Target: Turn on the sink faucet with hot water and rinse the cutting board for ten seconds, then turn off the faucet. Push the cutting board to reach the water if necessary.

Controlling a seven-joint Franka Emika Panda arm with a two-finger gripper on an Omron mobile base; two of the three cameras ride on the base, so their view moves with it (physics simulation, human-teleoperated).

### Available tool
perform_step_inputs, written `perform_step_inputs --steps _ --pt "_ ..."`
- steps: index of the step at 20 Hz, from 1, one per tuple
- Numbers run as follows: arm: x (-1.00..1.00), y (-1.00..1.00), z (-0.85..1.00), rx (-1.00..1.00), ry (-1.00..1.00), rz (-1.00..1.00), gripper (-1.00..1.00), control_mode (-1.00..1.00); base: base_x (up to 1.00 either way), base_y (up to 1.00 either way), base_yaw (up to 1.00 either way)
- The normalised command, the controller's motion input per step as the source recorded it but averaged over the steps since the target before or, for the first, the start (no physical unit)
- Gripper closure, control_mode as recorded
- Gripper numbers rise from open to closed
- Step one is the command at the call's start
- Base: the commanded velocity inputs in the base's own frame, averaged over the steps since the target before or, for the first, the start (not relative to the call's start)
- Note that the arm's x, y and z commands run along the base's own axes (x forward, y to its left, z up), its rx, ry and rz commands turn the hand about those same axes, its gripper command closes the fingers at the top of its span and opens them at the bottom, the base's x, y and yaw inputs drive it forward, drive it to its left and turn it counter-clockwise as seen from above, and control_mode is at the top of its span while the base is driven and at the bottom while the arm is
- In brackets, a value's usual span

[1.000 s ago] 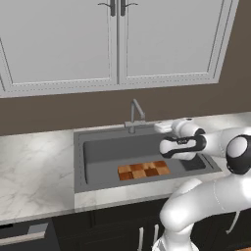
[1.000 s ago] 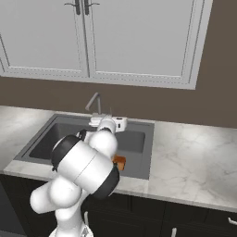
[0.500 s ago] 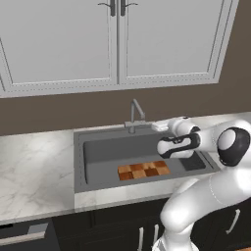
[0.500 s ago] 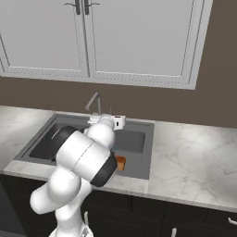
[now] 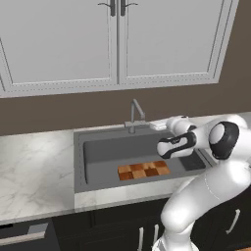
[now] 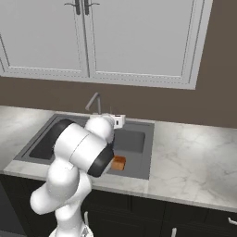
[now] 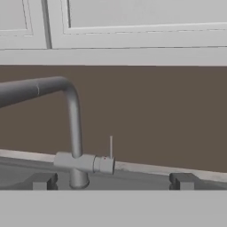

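Faucet work not begun: no stream falls from the sink faucet (image 5: pixel 136 114) at the back rim of the sink (image 5: pixel 79 162), its thin lever (image 7: pixel 111 146) upright. Gripper (image 5: pixel 156 126) hangs just beside the faucet base, facing the lever, probably lining up to tip it; fingers (image 7: pixel 182 179) stand spread. Cutting board (image 5: pixel 143 170) lies flat near the basin's front wall, likely short of the spout, with bare basin floor behind it for a push.
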Motion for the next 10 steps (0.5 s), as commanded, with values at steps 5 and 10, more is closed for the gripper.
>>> perform_step_inputs --steps 5,10 --pt "0.15 0.01 -0.11 0.00 0.00 0.00 -1.00 -1.00 0.00 0.00 0.00" --pt "0.09 0.00 -0.20 0.00 0.00 0.00 -1.00 -1.00 0.00 0.00 0.00"
